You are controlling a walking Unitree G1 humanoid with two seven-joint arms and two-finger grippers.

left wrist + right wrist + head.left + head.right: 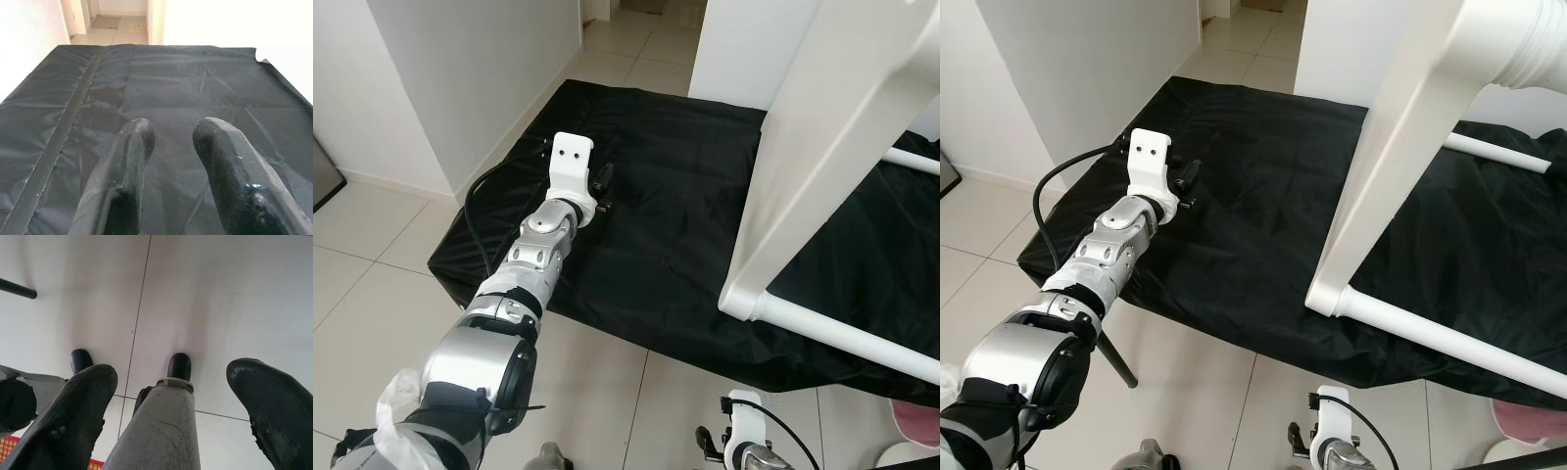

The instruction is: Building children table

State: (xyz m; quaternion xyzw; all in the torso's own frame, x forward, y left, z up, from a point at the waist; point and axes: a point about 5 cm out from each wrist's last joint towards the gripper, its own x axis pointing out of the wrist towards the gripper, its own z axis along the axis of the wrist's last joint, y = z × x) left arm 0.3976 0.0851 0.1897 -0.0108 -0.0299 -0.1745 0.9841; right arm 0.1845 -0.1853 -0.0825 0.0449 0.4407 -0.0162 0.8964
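The left gripper (171,147) reaches forward over a black cloth (675,225) spread on a table. Its jaws stand a little apart with nothing between them, and the left wrist view shows bare cloth ahead of its 2 fingers (129,156).

The task's thing, a white table frame (822,166), rises on the robot's right side of the cloth. 1 flat leg slants up toward the camera, and a round white rail (842,338) runs from its foot along the near edge of the cloth toward the right. A second round rail (911,160) shows farther back.

So the frame lies well apart from the left gripper, off to its right, with open cloth between them. The leg's long axis runs steeply up and away from its foot; the near rail's axis runs roughly across the robot's front.

The right gripper (171,396) hangs low by the robot's own legs, jaws wide open and empty, pointing at the floor. In my judgement the right arm sits closer to the foot of the leg, so it is the better placed to take hold, while the left would have to swing across the cloth.
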